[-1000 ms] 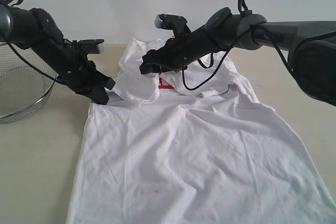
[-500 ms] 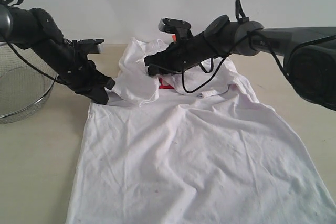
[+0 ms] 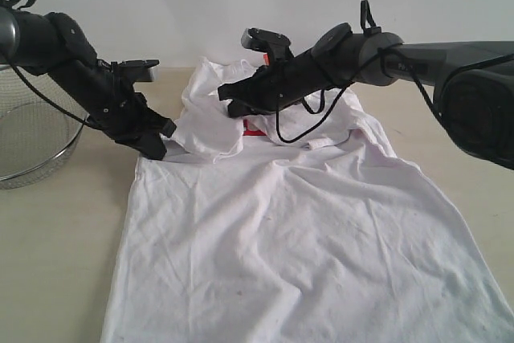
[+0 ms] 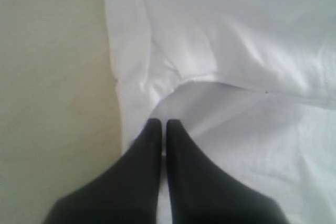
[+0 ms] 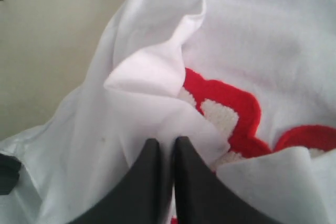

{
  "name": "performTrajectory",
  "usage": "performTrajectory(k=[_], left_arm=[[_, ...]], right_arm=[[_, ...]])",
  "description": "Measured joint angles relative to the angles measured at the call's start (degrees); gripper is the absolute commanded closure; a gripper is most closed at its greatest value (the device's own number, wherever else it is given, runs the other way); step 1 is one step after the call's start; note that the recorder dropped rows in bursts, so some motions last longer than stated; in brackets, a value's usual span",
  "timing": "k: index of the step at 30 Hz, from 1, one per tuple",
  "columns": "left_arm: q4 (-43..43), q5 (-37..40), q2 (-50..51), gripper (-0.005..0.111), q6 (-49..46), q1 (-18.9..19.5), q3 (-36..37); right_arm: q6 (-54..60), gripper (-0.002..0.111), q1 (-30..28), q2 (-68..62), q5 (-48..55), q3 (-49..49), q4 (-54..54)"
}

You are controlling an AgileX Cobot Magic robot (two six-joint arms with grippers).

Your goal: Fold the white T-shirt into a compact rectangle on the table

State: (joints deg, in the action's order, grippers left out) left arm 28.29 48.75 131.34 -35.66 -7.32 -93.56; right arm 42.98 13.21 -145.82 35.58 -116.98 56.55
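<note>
Both clamped shut on white T-shirt (image 3: 297, 230) cloth: left end effector (image 4: 159, 124), right end effector (image 5: 164, 142). Red lettering (image 5: 236, 114) mostly buried under folds; hem cut off in exterior view.

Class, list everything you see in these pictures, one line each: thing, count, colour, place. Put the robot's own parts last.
white T-shirt: one, white with red lettering, spread on the table, upper part bunched up
table: one, pale beige, under the shirt
wire basket: one, grey metal, far left in the exterior view
wall: one, whitish, behind the table
left gripper: one, black, shut on the shirt near its edge
right gripper: one, black, shut on a fold beside the red lettering
</note>
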Motion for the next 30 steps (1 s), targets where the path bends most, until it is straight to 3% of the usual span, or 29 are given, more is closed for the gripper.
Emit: performTrajectory(k=[11, 23, 30], left_arm=[[0.00, 0.00, 0.00, 0.102, 0.00, 0.00, 0.00], [0.00, 0.00, 0.00, 0.102, 0.26, 0.00, 0.00], [0.00, 0.00, 0.00, 0.102, 0.69, 0.00, 0.00]], right_arm=[[0.83, 0.108, 0.00, 1.77, -2.64, 0.00, -1.19], [-14.35, 0.108, 0.00, 3.94, 2.60, 0.00, -21.75], [-16.75, 0.108, 0.00, 3.94, 7.26, 0.00, -24.22]])
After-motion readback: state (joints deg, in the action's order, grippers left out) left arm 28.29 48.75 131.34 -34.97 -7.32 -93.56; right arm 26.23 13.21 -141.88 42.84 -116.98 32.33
